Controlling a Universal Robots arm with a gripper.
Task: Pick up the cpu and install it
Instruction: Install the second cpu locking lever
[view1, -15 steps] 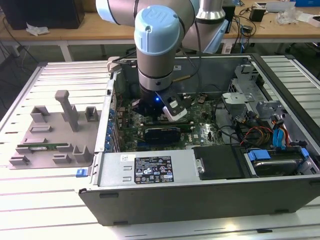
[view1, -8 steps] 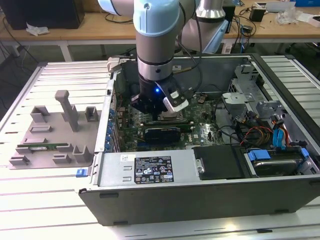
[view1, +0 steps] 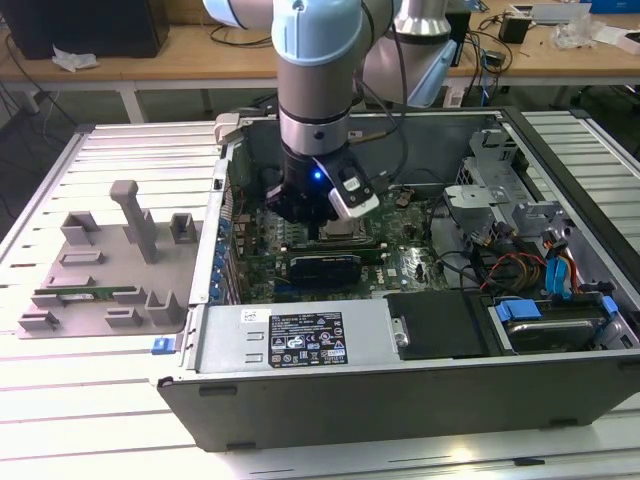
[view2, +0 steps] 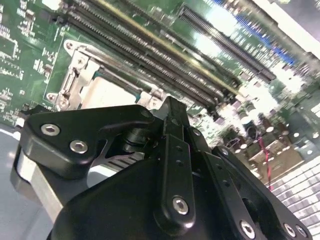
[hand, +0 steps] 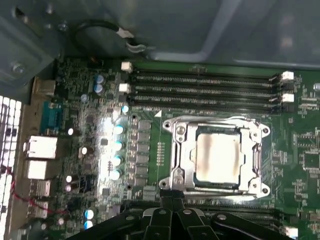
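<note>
1. The cpu (hand: 217, 157) lies in the metal socket frame (hand: 175, 150), right of centre in the first wrist view, its silver top facing up. It looks level inside the frame, with the memory slots (hand: 200, 87) running above it.

2. The end effector (hand: 172, 212) sits at the lower middle of the first wrist view, its black fingers (hand: 172, 202) drawn close together at the lower left edge of the frame. Nothing is held between them, and the tip appears to be just beside the frame or touching it; I cannot tell which.

3. In the exterior view the end effector (view1: 325, 205) hangs low inside the open computer case (view1: 400, 385), centre of the frame, directly over the green motherboard (view1: 400, 262). The case rests on the table (view1: 60, 400).

4. To do this step well, I would judge that any contact should be straight down and light, since a sideways push could shift the chip off its seating. Keeping clear of the memory slots matters too.
</note>
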